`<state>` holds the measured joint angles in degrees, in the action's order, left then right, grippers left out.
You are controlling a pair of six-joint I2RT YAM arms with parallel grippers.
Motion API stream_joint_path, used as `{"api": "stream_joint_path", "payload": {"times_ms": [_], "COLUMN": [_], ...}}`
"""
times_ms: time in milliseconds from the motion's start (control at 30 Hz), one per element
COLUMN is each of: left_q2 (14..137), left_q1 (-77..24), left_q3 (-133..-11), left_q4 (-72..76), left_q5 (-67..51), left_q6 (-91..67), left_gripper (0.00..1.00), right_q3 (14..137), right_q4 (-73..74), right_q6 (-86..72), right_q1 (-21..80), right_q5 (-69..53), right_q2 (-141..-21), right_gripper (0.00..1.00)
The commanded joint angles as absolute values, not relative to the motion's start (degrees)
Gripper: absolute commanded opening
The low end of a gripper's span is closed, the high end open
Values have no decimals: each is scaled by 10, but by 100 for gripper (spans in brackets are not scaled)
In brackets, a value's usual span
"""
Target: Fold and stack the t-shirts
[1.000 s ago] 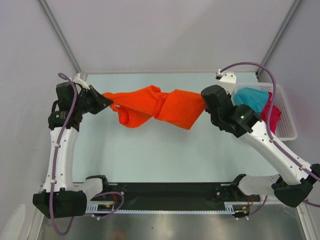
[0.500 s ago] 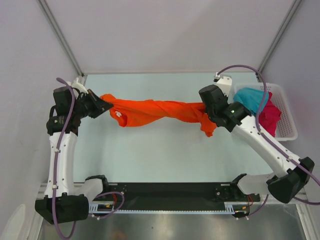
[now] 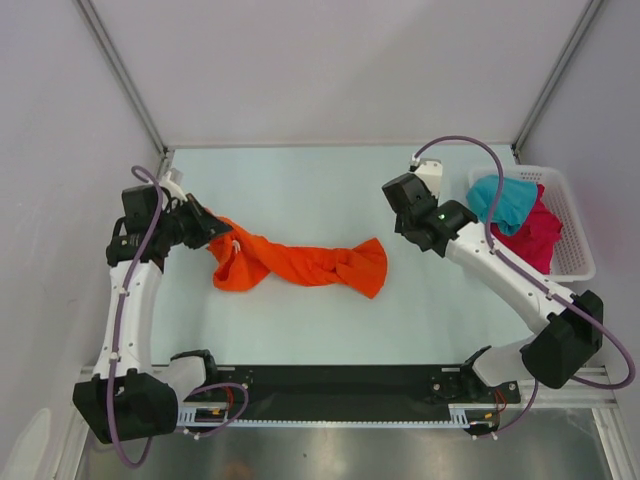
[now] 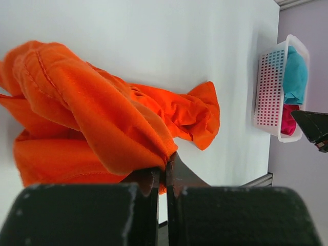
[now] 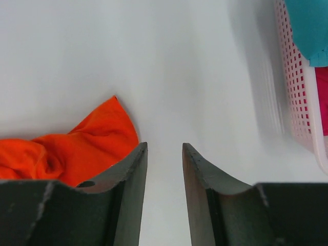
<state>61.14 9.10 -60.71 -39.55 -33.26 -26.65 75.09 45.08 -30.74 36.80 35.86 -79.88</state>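
From above, the twisted orange t-shirt (image 3: 300,265) lies on the pale table (image 3: 330,190), its left end hidden in the left gripper (image 3: 212,228); a teal t-shirt (image 3: 498,198) and a pink t-shirt (image 3: 535,235) fill the white basket (image 3: 572,252). The left wrist view shows those jaws clenched on an orange fold. Only the right wrist view shows the right gripper (image 5: 164,148) parted and empty, beside the shirt's corner

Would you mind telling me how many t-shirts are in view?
3. The orange t-shirt lies twisted on the table, one end pinched in the left tool; the teal t-shirt and the magenta t-shirt sit in the white basket. More could be hidden beneath them.
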Motion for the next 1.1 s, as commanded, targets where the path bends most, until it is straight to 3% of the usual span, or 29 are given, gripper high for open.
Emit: {"api": "stream_joint_path", "payload": {"times_ms": [0,467,867,933,1033,1067], "left_q2": [604,598,598,597,595,594], "left_q1": [98,98,98,98,98,98], "left_q3": [-578,-542,-541,-540,-540,-541], "left_q4": [-362,-353,-356,-356,-356,-357], "left_q5": [-349,-345,-349,-350,-352,-352], "left_q6": [-242,-234,-231,-231,-231,-230], "left_gripper": [3,2,2,2,2,2], "right_q3": [752,772,750,744,753,755], "right_q4": [432,341,333,329,336,336], "right_q6": [-311,-338,-356,-354,-340,-329], "right_q1": [380,526,554,550,541,538], "right_q5": [348,256,243,249,252,258], "right_q2": [-809,-960,-1013,-1019,-1027,-1028], "right_gripper": [40,39,36,31,0,0]}}
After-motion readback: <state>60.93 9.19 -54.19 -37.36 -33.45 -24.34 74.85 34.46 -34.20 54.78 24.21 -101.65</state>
